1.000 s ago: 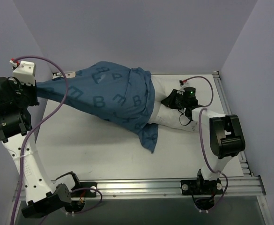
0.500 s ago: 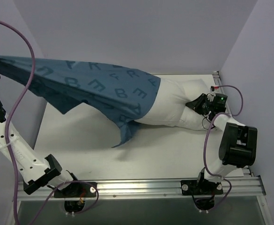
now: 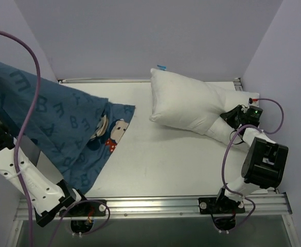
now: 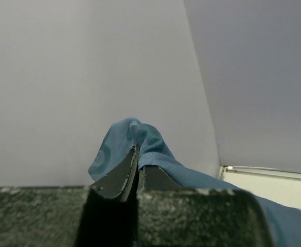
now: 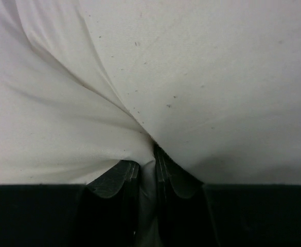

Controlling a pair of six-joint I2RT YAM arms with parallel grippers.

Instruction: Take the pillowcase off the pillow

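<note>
Pillowcase (image 3: 63, 128) pulled clear leftward, pillow (image 3: 186, 105) now bare, right gripper (image 5: 146, 163) pinching it

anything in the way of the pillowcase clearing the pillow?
Nothing visible. The pillowcase is clear of the pillow, bare table between them. The left gripper is shut on the fabric, the right gripper on the pillow's end.

the left arm (image 3: 32, 182) rises steeply from its base at the near left corner and leans out past the left edge of the top view, its gripper (image 4: 138, 167) pinched tight on a fold of the pillowcase (image 4: 140, 135). the right arm (image 3: 262, 163) stands folded at the right side, wrist angled inward, and its gripper (image 5: 146, 167) is clamped on a pinch of the pillow (image 5: 201, 77).
</note>
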